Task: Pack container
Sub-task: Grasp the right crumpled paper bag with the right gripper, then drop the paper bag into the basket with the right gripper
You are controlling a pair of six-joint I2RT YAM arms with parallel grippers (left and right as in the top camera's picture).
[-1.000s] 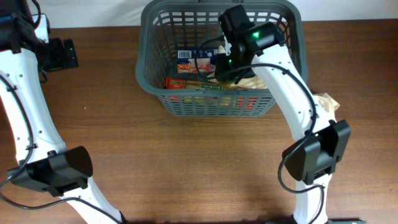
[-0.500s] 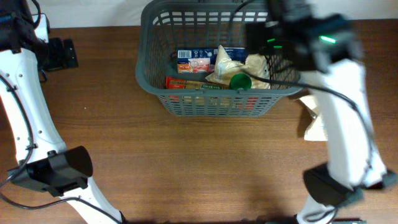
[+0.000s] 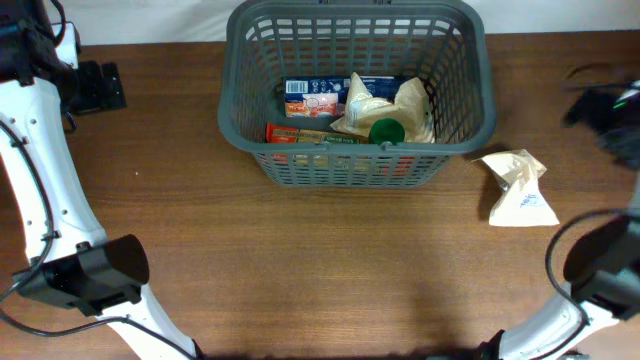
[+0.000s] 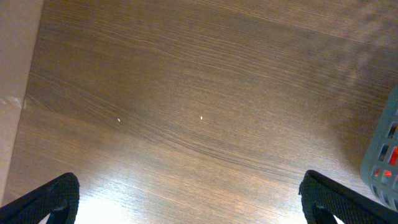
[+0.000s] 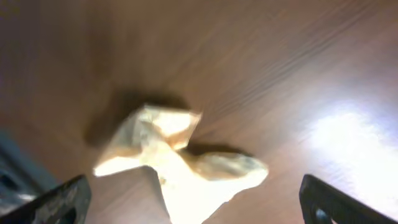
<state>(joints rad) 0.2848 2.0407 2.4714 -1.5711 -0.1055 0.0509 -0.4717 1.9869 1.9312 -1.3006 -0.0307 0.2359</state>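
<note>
The dark grey lattice basket (image 3: 228,60) stands at the back middle of the table. In it lie a blue and white carton (image 3: 318,97), a red packet (image 3: 298,132), a cream bag (image 3: 372,104) and a green round lid (image 3: 386,131). Another cream crumpled bag (image 3: 518,186) lies on the table right of the basket. My right gripper (image 3: 592,108) is a dark blur at the far right, beyond that bag. In the right wrist view it (image 5: 205,208) is open and empty over the bag (image 5: 180,158). My left gripper (image 3: 98,87) is far left, open and empty (image 4: 202,205).
The left wrist view shows bare wood and a sliver of the basket's wall (image 4: 387,167) at the right edge. The table's left edge (image 4: 18,99) shows there too. The arm bases stand at the front left (image 3: 95,275) and front right (image 3: 605,270).
My right arm has swung out of the basket to the far right, over the cream bag on the table. The green-lidded item stays in the basket. The left arm has not moved.
</note>
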